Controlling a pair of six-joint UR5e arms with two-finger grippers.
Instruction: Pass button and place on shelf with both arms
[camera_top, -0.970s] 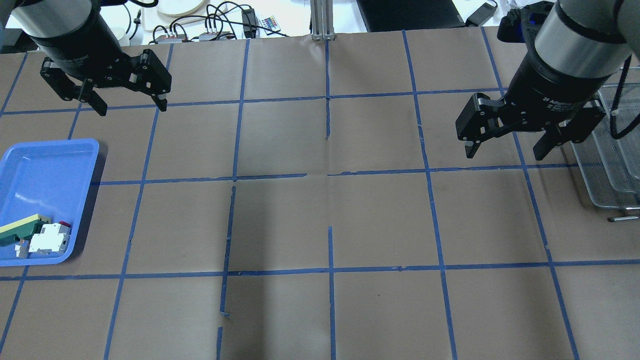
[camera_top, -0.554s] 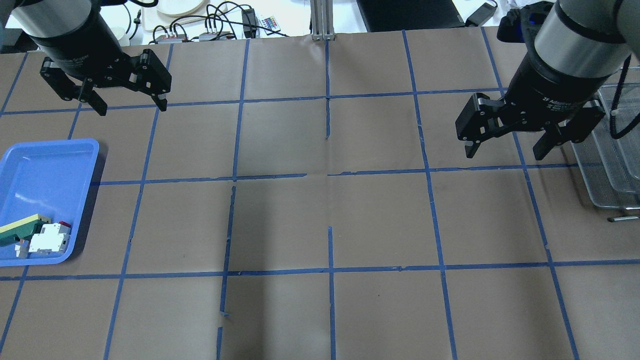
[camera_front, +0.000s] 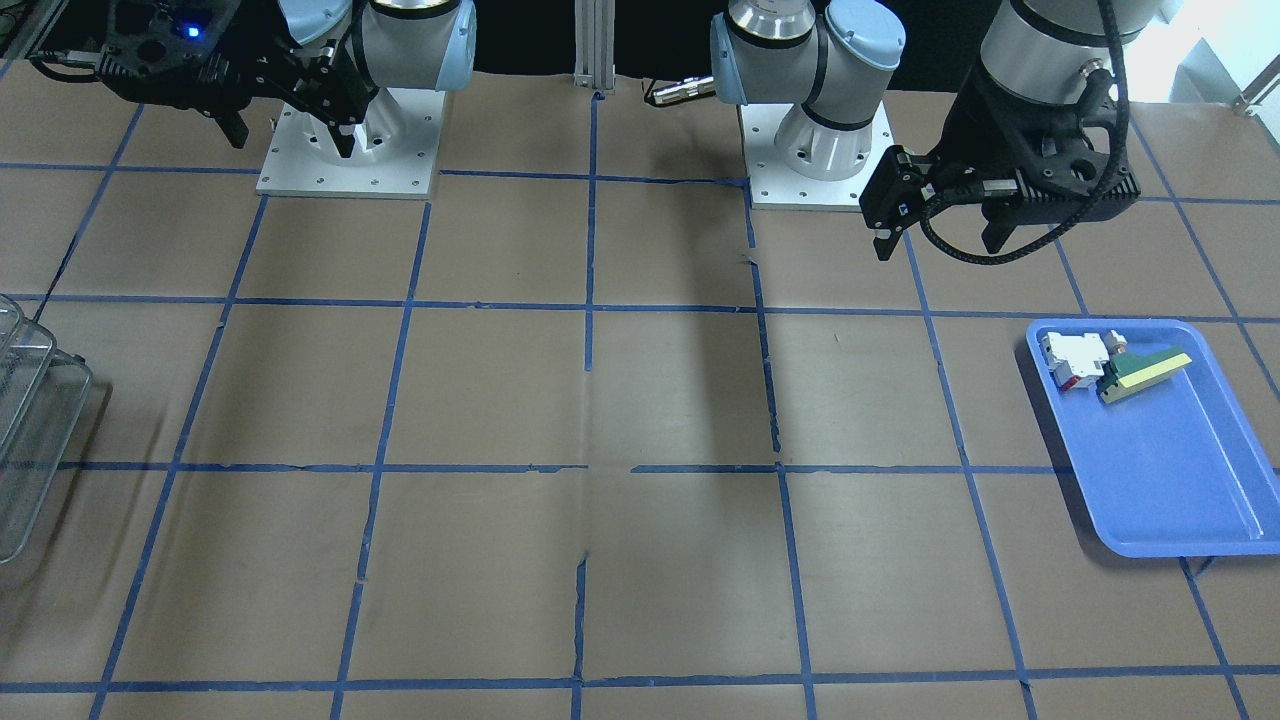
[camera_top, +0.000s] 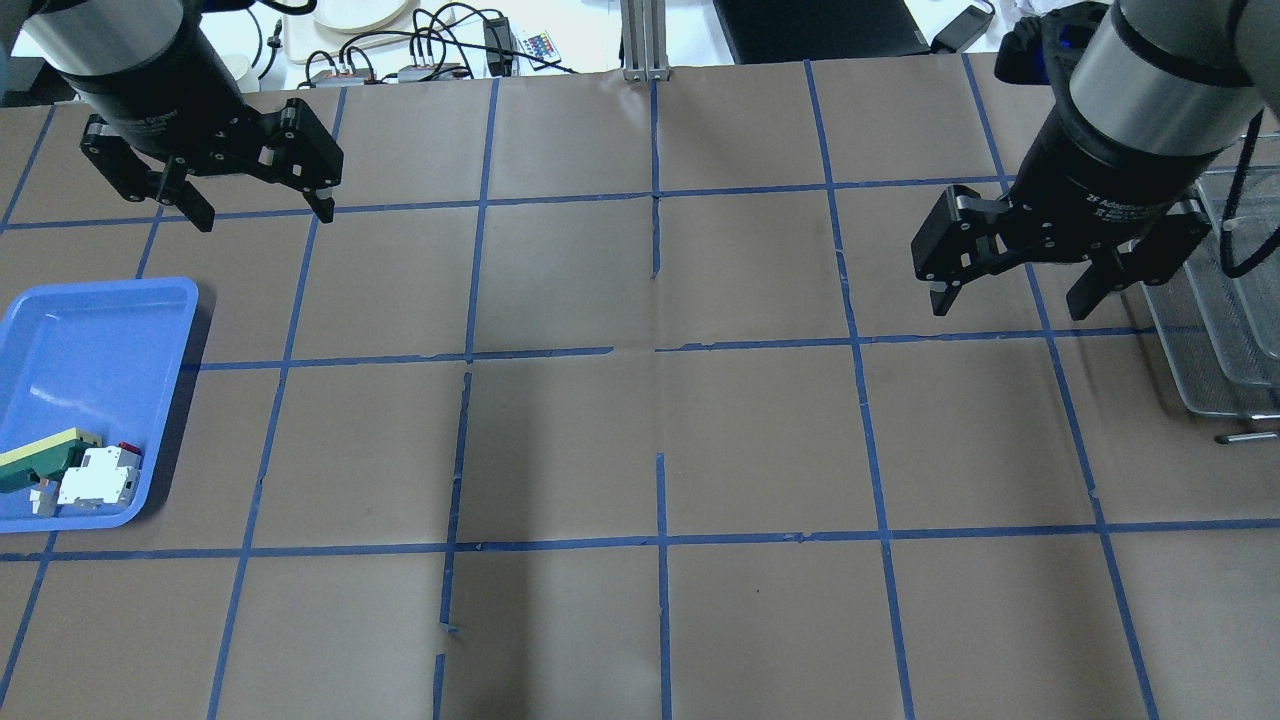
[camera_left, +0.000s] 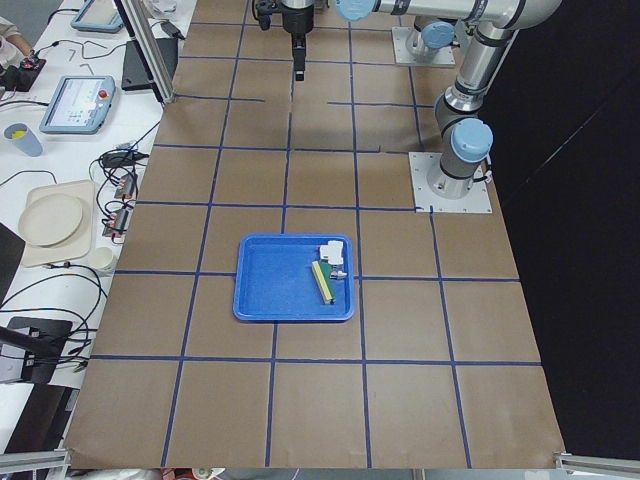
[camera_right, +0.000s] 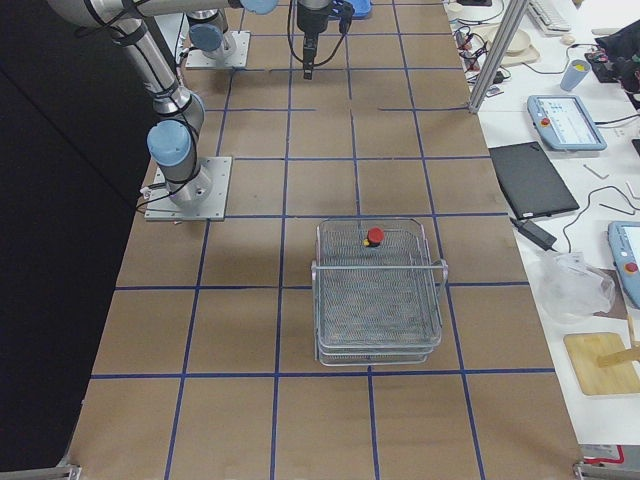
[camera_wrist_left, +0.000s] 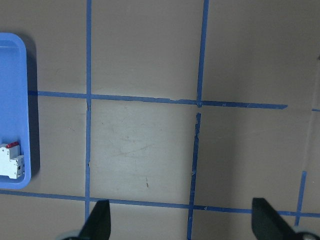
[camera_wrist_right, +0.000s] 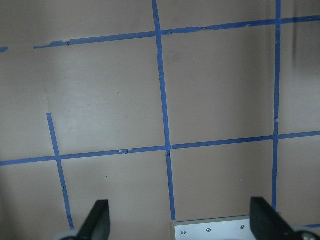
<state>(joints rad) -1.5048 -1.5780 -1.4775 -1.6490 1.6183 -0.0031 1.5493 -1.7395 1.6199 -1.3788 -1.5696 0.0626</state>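
The button (camera_right: 373, 236), its red cap showing, lies in the wire-mesh shelf (camera_right: 378, 290) in the exterior right view, at the end towards the robot. The shelf also shows at the overhead view's right edge (camera_top: 1215, 340) and the front view's left edge (camera_front: 30, 440); the button is hidden in both. My left gripper (camera_top: 265, 215) is open and empty, high above the table beyond the blue tray. My right gripper (camera_top: 1010, 308) is open and empty, just left of the shelf. Both wrist views show spread fingers (camera_wrist_left: 97, 222) (camera_wrist_right: 97, 220) over bare table.
A blue tray (camera_top: 100, 330) at the table's left end holds a white-and-red block (camera_top: 98, 477) and a green-and-yellow wedge (camera_top: 40, 455). The table is brown paper with blue tape lines. The right arm's base plate (camera_wrist_right: 215, 231) shows below that wrist.
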